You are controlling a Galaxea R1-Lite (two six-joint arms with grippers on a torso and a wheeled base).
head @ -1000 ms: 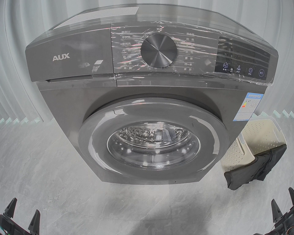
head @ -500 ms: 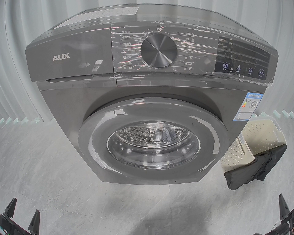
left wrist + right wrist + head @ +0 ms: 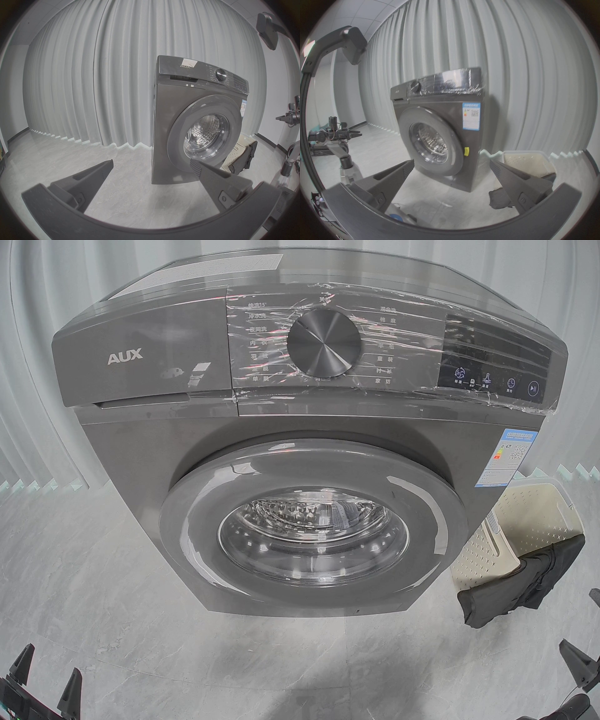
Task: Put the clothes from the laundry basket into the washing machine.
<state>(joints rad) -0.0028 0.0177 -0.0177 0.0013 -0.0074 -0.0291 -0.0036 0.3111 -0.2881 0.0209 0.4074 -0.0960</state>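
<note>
Dark garment [image 3: 519, 593] draped over cream perforated basket [image 3: 540, 515] rim; left claw [image 3: 150, 162], right claw [image 3: 451, 162] spread, empty.

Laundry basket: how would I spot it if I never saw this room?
Find the big grey washing machine in the middle. Beside it, on the robot's right, sits the laundry basket. It is cream with tiny holes, and a dark garment hangs over its front edge.

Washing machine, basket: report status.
Left gripper open, right gripper open, both empty. Dark garment draped over laundry basket rim. Washing machine door shut.
</note>
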